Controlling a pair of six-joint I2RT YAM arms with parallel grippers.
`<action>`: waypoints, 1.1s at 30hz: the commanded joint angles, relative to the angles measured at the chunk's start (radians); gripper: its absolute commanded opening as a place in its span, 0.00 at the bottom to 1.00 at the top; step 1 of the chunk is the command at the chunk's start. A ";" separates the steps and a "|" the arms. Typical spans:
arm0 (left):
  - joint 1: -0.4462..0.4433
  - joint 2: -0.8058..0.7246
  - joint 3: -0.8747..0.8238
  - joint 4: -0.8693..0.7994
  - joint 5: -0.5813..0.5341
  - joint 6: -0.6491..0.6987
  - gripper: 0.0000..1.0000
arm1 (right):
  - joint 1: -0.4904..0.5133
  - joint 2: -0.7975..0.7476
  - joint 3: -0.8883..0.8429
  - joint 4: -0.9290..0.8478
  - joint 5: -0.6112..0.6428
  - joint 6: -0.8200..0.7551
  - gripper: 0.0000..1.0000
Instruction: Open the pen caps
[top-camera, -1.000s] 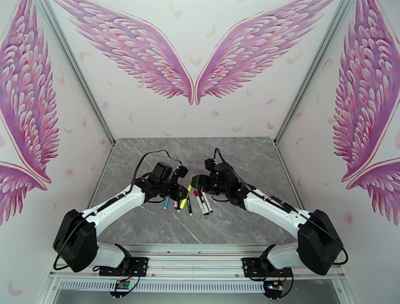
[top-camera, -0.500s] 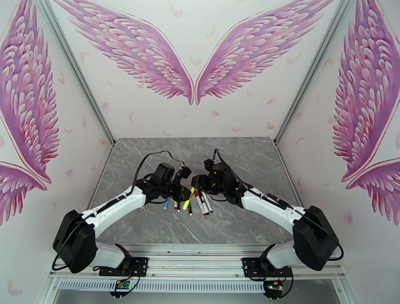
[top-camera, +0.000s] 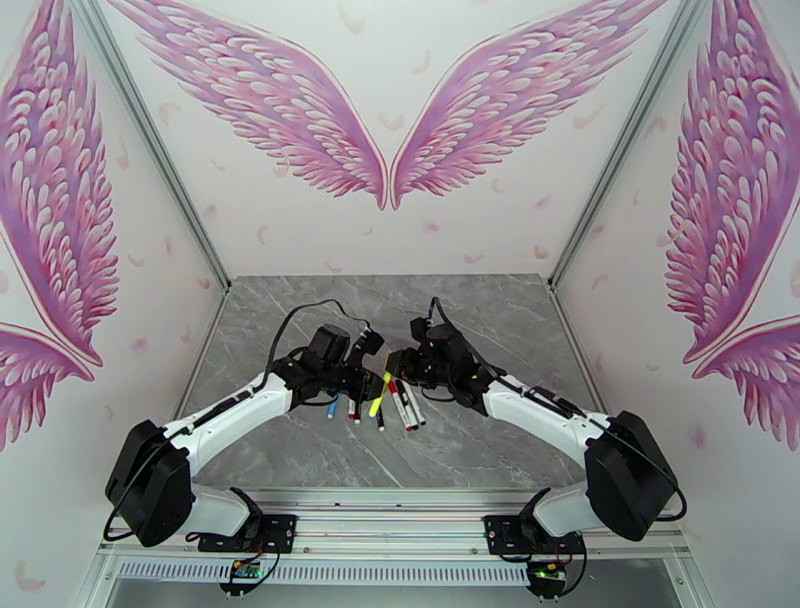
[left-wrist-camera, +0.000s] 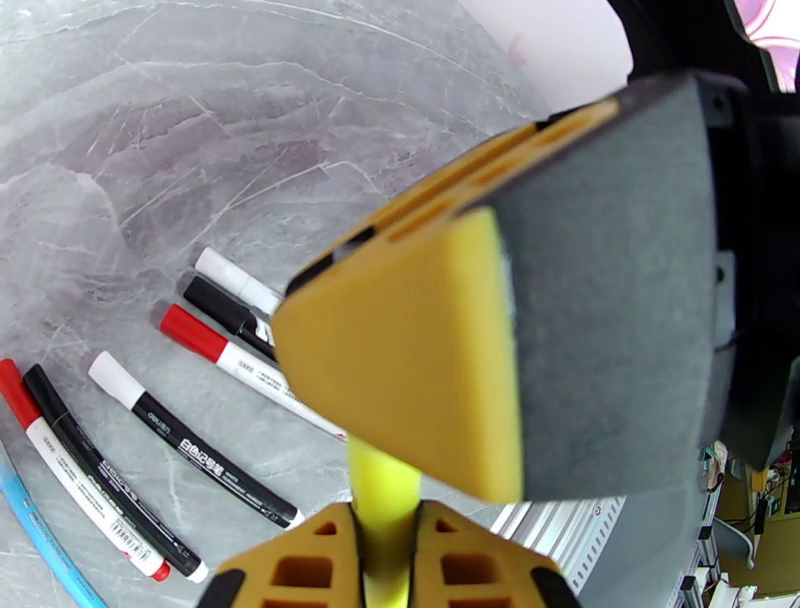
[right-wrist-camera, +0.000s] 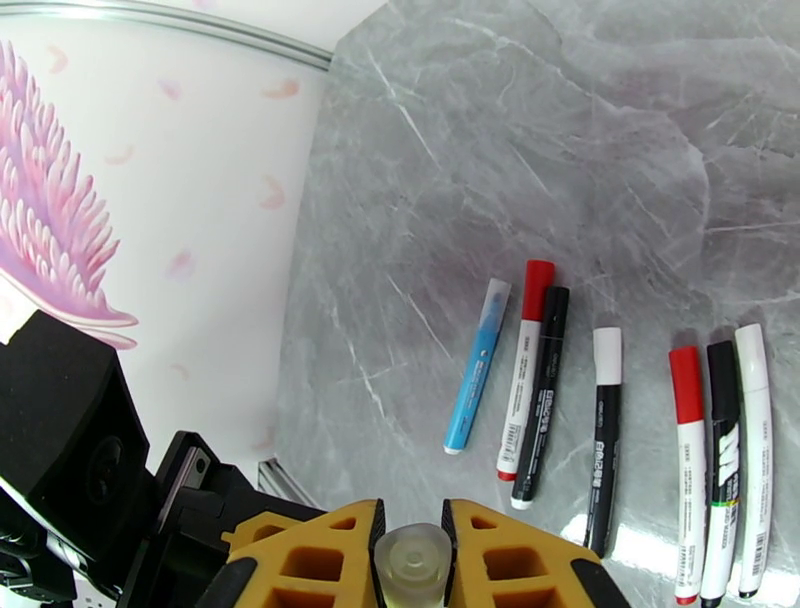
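A yellow pen (top-camera: 377, 403) hangs over the row of pens between my two grippers. My left gripper (top-camera: 368, 378) is shut on its yellow barrel (left-wrist-camera: 385, 485), which rises from between the fingers of the left gripper (left-wrist-camera: 385, 525). My right gripper (right-wrist-camera: 410, 530) is shut on the pen's other end, a pale round tip (right-wrist-camera: 410, 562); whether that end is a cap I cannot tell. The right gripper's big yellow and grey finger (left-wrist-camera: 420, 370) looms close in the left wrist view. Several capped pens lie on the table: a blue one (right-wrist-camera: 478, 380), a red-capped one (right-wrist-camera: 527, 370), a black one (right-wrist-camera: 541, 395).
More pens lie in the same row: a white-capped black one (right-wrist-camera: 603, 440), a red-capped one (right-wrist-camera: 688, 470), a black one (right-wrist-camera: 722, 470) and a white one (right-wrist-camera: 752, 450). The grey marble table (top-camera: 480, 310) is walled on three sides. The left arm's black wrist (right-wrist-camera: 70, 440) is close.
My right gripper has closed from open onto the end of the yellow pen and edged slightly left. The left gripper has kept its hold on the barrel.
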 joint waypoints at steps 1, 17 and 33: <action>-0.007 -0.034 0.020 0.011 0.004 0.009 0.22 | -0.006 -0.002 -0.002 0.030 0.017 0.000 0.17; -0.006 -0.024 -0.043 0.096 0.021 -0.014 0.40 | -0.024 -0.067 0.008 0.018 0.004 0.005 0.12; -0.007 -0.024 -0.038 0.053 0.014 0.014 0.07 | -0.028 -0.081 -0.003 0.012 0.026 0.001 0.10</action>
